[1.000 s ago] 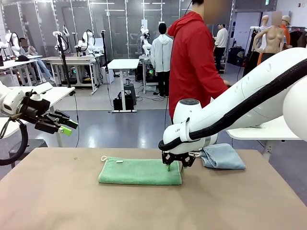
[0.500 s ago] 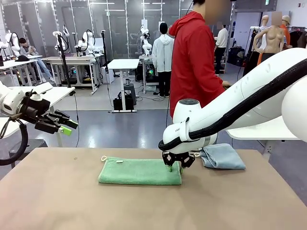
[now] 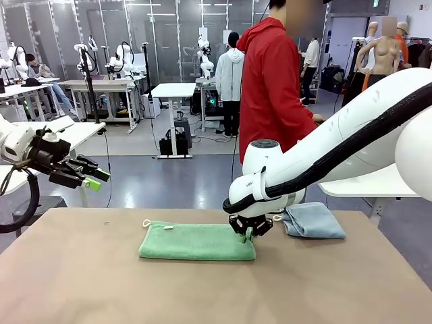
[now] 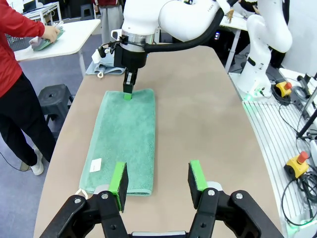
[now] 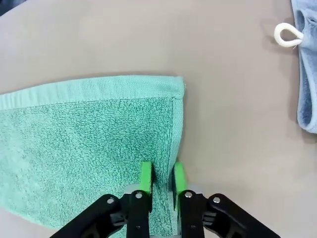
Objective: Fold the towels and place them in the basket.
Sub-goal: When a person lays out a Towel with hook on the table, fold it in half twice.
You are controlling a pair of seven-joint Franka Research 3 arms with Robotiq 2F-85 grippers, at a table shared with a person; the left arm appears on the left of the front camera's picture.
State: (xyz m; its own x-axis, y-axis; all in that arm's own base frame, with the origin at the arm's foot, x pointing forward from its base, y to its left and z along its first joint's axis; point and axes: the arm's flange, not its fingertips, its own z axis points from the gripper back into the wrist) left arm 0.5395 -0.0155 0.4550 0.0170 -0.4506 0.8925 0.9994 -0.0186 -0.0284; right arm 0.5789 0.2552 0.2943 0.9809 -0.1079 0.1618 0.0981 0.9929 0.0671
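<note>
The green towel's [image 3: 197, 241] end edge is being pinched by the right tool [image 3: 247, 234], pressed down on the worktop [image 3: 216, 290]. The blue towel [image 3: 312, 220] is lying just beside it. The left tool [image 3: 94, 177] is being held apart, raised well away.

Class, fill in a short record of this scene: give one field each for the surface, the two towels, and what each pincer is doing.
surface: tan table
green towel: flat, folded lengthwise
blue towel: bunched beside the green towel's right end
right pincer: shut on green towel at its end edge
left pincer: open, raised above the table, holding nothing
</note>
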